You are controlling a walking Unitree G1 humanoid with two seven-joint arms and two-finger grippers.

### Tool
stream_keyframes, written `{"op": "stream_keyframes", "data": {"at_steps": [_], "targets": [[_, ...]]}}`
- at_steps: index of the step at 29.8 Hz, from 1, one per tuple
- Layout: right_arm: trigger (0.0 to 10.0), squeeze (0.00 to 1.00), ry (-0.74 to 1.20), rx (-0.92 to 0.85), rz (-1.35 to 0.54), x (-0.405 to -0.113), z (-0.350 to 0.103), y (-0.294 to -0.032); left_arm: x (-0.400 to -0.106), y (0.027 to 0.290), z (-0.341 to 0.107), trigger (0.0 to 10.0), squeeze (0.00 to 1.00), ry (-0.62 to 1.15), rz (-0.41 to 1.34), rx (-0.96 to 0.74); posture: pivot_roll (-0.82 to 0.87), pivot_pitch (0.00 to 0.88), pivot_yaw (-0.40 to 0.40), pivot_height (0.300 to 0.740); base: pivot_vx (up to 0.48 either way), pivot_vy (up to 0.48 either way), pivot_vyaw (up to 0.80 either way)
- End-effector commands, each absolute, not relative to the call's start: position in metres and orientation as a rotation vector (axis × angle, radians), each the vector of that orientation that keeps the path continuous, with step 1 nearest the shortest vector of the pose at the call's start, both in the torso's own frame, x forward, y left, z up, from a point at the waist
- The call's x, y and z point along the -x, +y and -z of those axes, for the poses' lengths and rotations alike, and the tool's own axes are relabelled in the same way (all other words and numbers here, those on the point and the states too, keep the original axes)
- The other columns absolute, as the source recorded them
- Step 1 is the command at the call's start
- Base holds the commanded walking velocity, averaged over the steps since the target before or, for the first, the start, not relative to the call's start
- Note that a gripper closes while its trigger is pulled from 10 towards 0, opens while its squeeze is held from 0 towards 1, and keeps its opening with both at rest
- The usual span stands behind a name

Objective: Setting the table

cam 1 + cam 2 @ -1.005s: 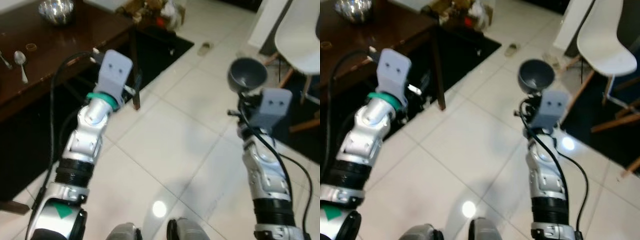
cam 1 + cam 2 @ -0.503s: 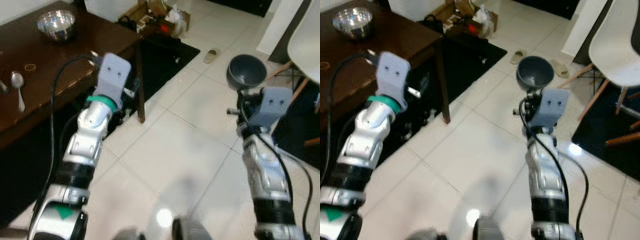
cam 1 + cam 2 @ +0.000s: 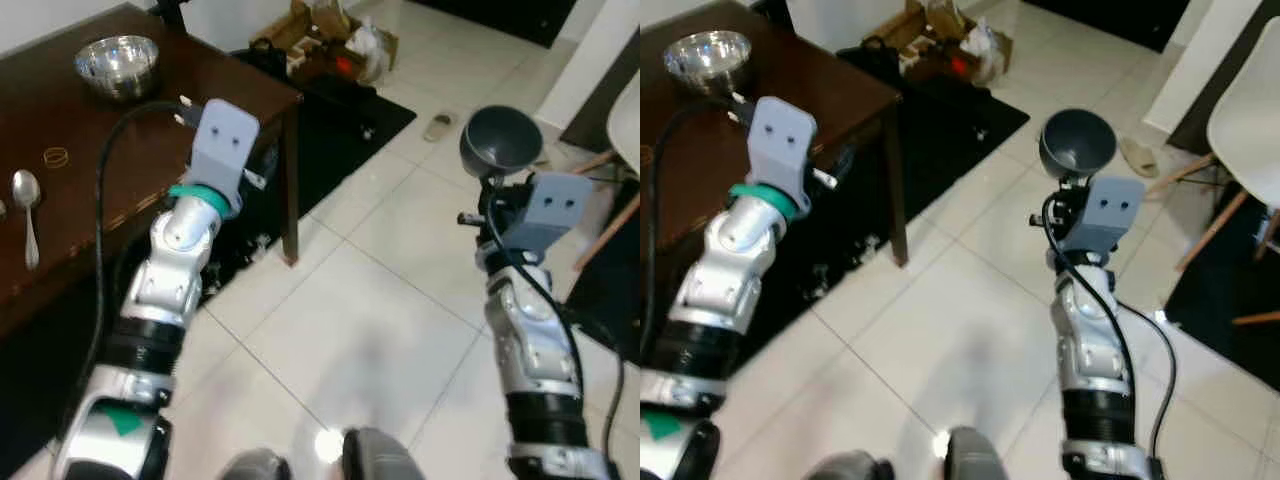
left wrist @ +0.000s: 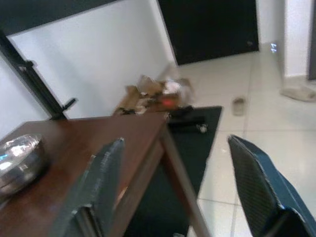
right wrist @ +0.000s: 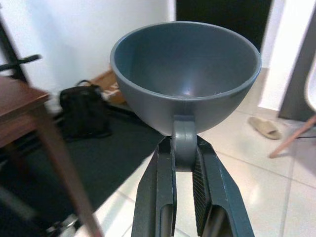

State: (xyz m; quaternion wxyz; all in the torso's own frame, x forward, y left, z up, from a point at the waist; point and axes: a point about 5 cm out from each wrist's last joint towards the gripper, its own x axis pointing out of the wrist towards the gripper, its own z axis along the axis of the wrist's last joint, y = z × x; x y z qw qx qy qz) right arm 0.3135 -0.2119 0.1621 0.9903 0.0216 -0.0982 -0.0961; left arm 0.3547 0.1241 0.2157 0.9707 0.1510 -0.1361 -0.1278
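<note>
The table lies off to my left, nearest my left claw, which hangs spread and empty. My right claw pinches the grey bowl by its handle, upright, well apart from the tabletop.

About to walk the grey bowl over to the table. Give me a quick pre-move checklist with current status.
1. Grip: right gripper shut on the grey bowl by its handle tab: ok.
2. Bowl upright, nothing visible inside: ok.
3. Left gripper open, holding nothing: ok.
4. Landing space: the dark wooden table has bare top near its corner, apart from the steel bowl and spoon: ok.
5. White tiled floor toward the table: ok.
6. Bowl's height against the tabletop: about level or just above.
</note>
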Motion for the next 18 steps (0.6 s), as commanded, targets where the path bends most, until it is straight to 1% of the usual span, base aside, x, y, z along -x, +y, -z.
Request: {"op": "stream_keyframes", "data": {"at_steps": [1,3,8,18], "targets": [[10.0,0.00,-0.231,-0.057,0.205,-0.313,-0.167,-0.212,-0.353,0.129,-0.216,10.0,0.00,-0.283,0.250,-0.317,0.02,0.008,0.051,0.740,0.465,0.000,0.80],[10.0,0.00,-0.251,-0.059,0.220,-0.314,-0.171,-0.215,-0.351,0.127,-0.222,10.0,0.00,-0.323,0.258,-0.312,0.02,0.008,0.049,0.740,0.461,0.000,0.80],[10.0,0.00,-0.264,-0.056,0.239,-0.316,-0.175,-0.218,-0.348,0.122,-0.226,10.0,0.00,-0.355,0.274,-0.315,0.02,0.007,0.049,0.740,0.463,0.000,0.80],[10.0,0.00,-0.270,-0.055,0.266,-0.316,-0.177,-0.226,-0.348,0.120,-0.229,10.0,0.00,-0.370,0.284,-0.315,0.02,0.007,0.051,0.740,0.462,0.000,0.80]]}}
